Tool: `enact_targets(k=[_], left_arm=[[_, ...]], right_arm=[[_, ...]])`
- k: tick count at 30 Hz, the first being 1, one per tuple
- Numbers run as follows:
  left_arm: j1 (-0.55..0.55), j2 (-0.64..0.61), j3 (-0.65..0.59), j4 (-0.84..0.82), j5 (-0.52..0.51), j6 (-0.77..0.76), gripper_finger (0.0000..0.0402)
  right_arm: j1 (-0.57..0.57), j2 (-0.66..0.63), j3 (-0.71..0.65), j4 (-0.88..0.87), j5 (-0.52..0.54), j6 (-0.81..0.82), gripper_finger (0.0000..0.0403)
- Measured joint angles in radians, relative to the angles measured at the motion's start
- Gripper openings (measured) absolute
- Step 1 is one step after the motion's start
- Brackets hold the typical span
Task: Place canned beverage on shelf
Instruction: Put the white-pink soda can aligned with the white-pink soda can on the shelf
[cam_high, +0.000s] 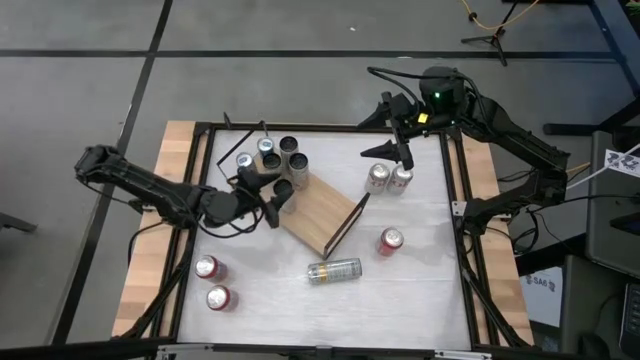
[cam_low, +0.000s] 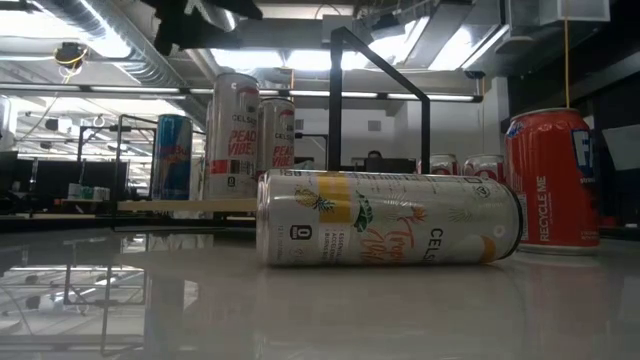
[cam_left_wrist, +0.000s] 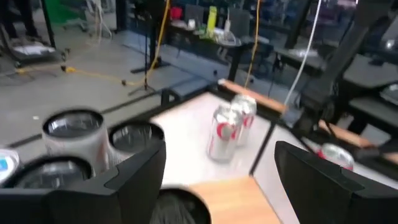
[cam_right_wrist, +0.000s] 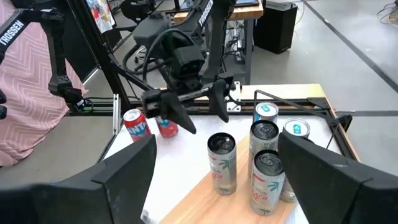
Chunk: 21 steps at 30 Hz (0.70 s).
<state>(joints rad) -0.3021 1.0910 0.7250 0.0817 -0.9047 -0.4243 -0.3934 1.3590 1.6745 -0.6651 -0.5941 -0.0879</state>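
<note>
The shelf (cam_high: 318, 215), a light-brown board on a thin black frame, stands aslant mid-table. Several cans (cam_high: 272, 155) stand on its far-left end and show in the low view (cam_low: 235, 135). My left gripper (cam_high: 272, 198) is open at that end. Its fingers hang above a dark-topped can (cam_left_wrist: 180, 208) without touching it; that can (cam_right_wrist: 221, 163) stands upright on the board. My right gripper (cam_high: 392, 153) is open and empty above the table's far right part.
Two silver-and-red cans (cam_high: 389, 178) stand beyond the shelf's right end. A red can (cam_high: 390, 241) stands near the right. A pale can (cam_high: 333, 271) lies on its side toward the near edge (cam_low: 390, 230). Two red cans (cam_high: 213, 282) stand at the near left.
</note>
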Motion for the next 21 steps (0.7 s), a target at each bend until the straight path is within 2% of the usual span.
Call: enact_targets(k=[11, 21], left_arm=[[-0.068, 0.002, 0.0, -0.283, 0.034, -0.18, 0.0295], [-0.072, 0.029, 0.0, -0.332, -0.005, -0.219, 0.0295]], right_arm=[[0.0, 0.0, 0.0, 0.001, 0.0, 0.0, 0.0331], [0.0, 0.0, 0.0, 0.005, 0.0, 0.0, 0.0331]])
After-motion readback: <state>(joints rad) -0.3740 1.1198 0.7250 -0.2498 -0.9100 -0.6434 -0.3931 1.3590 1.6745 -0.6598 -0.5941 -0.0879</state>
